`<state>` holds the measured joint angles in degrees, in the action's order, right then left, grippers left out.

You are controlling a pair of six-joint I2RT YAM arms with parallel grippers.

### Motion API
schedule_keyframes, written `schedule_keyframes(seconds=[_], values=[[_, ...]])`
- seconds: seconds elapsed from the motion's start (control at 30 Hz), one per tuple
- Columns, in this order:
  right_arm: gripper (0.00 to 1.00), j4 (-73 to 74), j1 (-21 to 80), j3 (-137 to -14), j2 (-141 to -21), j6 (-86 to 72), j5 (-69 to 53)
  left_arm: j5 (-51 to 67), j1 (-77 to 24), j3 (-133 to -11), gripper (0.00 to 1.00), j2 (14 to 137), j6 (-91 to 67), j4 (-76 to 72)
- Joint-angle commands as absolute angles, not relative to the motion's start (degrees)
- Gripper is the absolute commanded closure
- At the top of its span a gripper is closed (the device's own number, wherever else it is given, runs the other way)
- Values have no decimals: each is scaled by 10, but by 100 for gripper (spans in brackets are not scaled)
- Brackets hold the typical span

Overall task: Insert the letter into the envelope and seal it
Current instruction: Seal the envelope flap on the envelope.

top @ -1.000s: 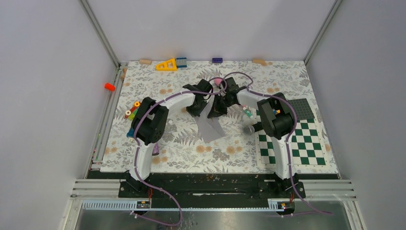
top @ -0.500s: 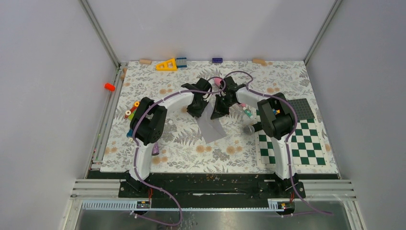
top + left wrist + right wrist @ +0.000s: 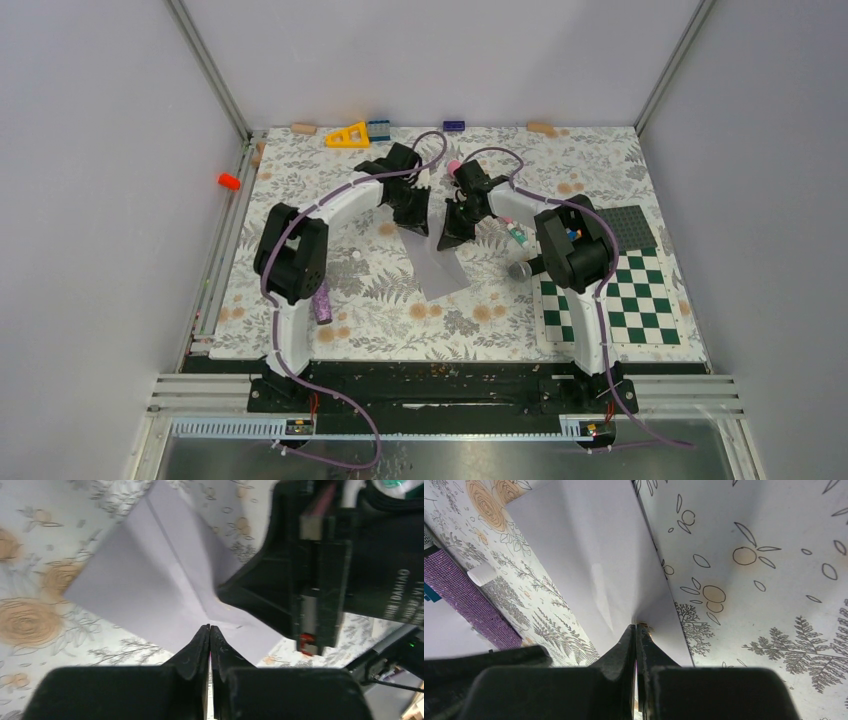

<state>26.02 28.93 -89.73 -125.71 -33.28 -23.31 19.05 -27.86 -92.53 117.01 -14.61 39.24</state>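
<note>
The pale lavender envelope (image 3: 440, 265) lies slanted on the floral table, mid-centre. My left gripper (image 3: 413, 222) is at its far left corner. In the left wrist view its jaws (image 3: 210, 627) are shut above the envelope (image 3: 150, 580), with nothing visible between them. My right gripper (image 3: 449, 238) is at the envelope's far right edge. The right wrist view shows it (image 3: 636, 625) shut on the envelope (image 3: 594, 555), the paper bulging up at the tips. The letter is not in view.
A green-and-white checkerboard mat (image 3: 620, 300) and a grey baseplate (image 3: 630, 225) lie at the right. Toy bricks and a yellow triangle (image 3: 348, 135) line the far edge. A purple glittery stick (image 3: 322, 303) lies near the left arm, a silver piece (image 3: 518, 270) by the right arm.
My left arm swung toward the far side; its gripper opened briefly and shut again at the envelope's far left corner. The right gripper kept its hold.
</note>
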Motion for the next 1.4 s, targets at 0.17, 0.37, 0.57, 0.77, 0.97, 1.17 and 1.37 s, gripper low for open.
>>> schedule_keyframes(seconds=[0.17,0.37,0.57,0.77,0.97,1.17,1.37], values=[[100,290,298,-894,-1248,-324,-195,275,-302,-946,100,1210,-205,365],[100,288,298,-892,-1247,-325,-196,218,-309,-952,100,1232,-209,381],[100,281,297,-880,-1242,-327,-198,163,-313,-965,100,1251,-204,397],[100,269,298,-869,-1237,-331,-215,137,-313,-982,100,1274,-203,414],[100,248,299,-845,-1208,-334,-233,131,-314,-983,100,1286,-205,418],[100,243,302,-805,-1161,-275,-203,135,-315,-983,100,1288,-206,418],[100,166,303,-694,-1050,-173,-123,141,-315,-977,100,1289,-204,418]])
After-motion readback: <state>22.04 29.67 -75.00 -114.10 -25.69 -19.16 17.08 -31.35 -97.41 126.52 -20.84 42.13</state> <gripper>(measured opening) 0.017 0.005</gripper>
